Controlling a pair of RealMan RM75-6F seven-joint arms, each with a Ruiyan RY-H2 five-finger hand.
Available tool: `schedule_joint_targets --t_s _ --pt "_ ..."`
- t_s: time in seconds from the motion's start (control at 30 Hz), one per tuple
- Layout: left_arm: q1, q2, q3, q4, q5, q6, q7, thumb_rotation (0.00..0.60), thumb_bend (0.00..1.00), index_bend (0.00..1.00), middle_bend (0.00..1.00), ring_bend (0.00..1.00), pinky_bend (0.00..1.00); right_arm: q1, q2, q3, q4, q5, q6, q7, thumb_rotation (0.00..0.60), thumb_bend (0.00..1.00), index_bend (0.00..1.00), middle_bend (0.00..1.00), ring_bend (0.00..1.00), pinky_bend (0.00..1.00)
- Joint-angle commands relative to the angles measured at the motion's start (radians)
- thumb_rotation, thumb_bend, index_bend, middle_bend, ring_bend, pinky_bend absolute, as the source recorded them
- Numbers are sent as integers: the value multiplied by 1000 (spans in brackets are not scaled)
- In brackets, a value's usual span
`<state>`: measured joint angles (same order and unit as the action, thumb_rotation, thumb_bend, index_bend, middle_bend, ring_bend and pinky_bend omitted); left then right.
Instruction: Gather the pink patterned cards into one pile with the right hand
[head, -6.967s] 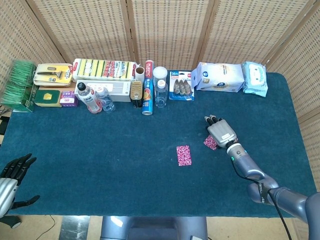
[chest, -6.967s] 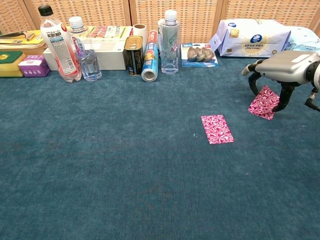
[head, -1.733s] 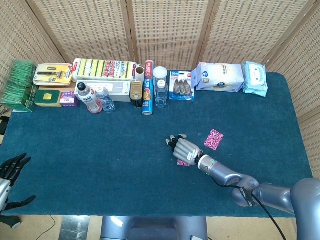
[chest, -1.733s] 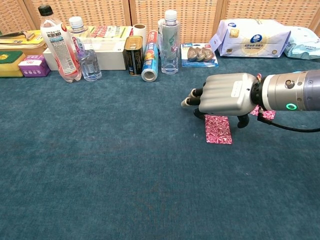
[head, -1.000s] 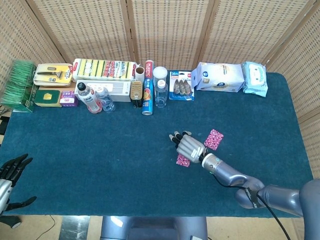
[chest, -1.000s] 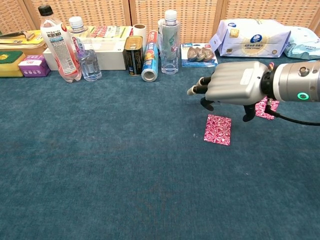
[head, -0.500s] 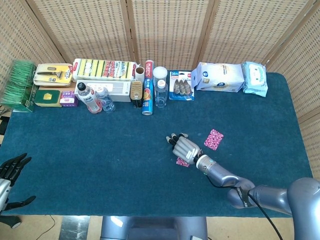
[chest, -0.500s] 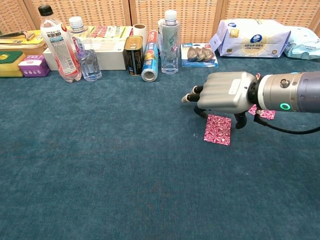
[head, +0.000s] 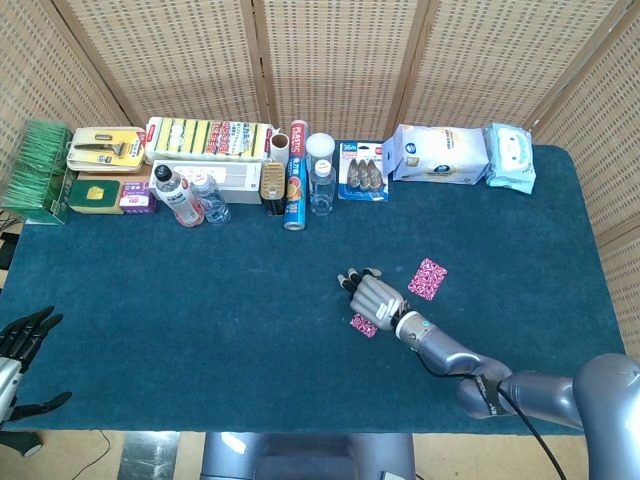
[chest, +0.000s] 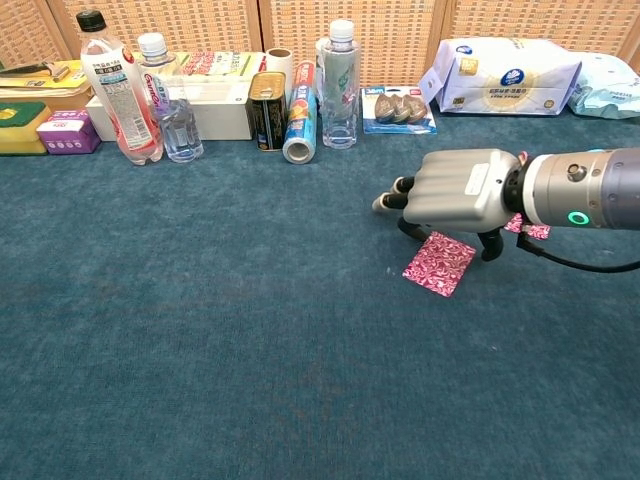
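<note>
Two pink patterned cards lie on the blue cloth. One card (head: 363, 325) (chest: 439, 264) lies skewed, its far end under my right hand (head: 375, 294) (chest: 455, 188). That hand is palm down, its fingers (chest: 404, 226) bent down to the card's far edge and the thumb down beside it; no grip on the card shows. The other card (head: 427, 279) (chest: 528, 229) lies to the right, mostly hidden behind my wrist in the chest view. My left hand (head: 22, 343) hangs at the table's near left corner, fingers spread, holding nothing.
Along the back edge stand bottles (chest: 116, 86), a can (chest: 266, 110), a foil roll (chest: 300, 124), a clear bottle (chest: 339, 84), a blister pack (chest: 399, 108) and wipes packs (chest: 505, 73). Sponges and boxes (head: 208, 138) fill the back left.
The card under my right hand has turned askew and slid slightly toward me. My right hand has shifted to the left. The left hand has not moved.
</note>
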<state>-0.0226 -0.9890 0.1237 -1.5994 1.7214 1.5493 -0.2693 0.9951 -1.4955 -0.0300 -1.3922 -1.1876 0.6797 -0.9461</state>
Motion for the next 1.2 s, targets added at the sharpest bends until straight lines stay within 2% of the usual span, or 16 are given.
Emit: schedule_joint_targets --t_s 0.03,0.27,0.4,0.47,0.53,0.7,0.83,1.2 --pt "1 0 1 -1 1 1 1 600 33 0 0 0 46 -1 9 -7 -9 13 5 -7 600 0 374 53 136 361" --pt "1 0 0 -1 0 3 1 600 33 0 0 0 46 -5 27 -21 -24 39 12 -11 600 0 380 53 136 363" --pt "-1 0 0 -3 -1 -2 4 600 34 0 0 0 46 -11 36 -10 -50 54 24 22 600 0 358 53 136 362" --pt "-1 0 0 -4 -1 -3 6 600 34 0 0 0 46 -15 41 2 -73 61 30 57 600 0 334 53 135 362" --pt "-1 0 0 -4 -3 -3 6 600 33 0 0 0 46 -29 41 32 -121 87 32 148 600 0 307 52 133 362" --pt "0 0 0 -4 -2 -2 8 600 34 0 0 0 46 -42 35 53 -140 81 30 259 600 0 285 52 131 361" --pt "1 0 0 -3 -2 0 5 600 34 0 0 0 46 -54 26 56 -130 61 33 328 600 0 284 52 130 359" --pt "0 0 0 -3 -4 -1 4 600 33 0 0 0 46 -72 -1 47 -67 4 54 408 600 3 284 53 130 359"
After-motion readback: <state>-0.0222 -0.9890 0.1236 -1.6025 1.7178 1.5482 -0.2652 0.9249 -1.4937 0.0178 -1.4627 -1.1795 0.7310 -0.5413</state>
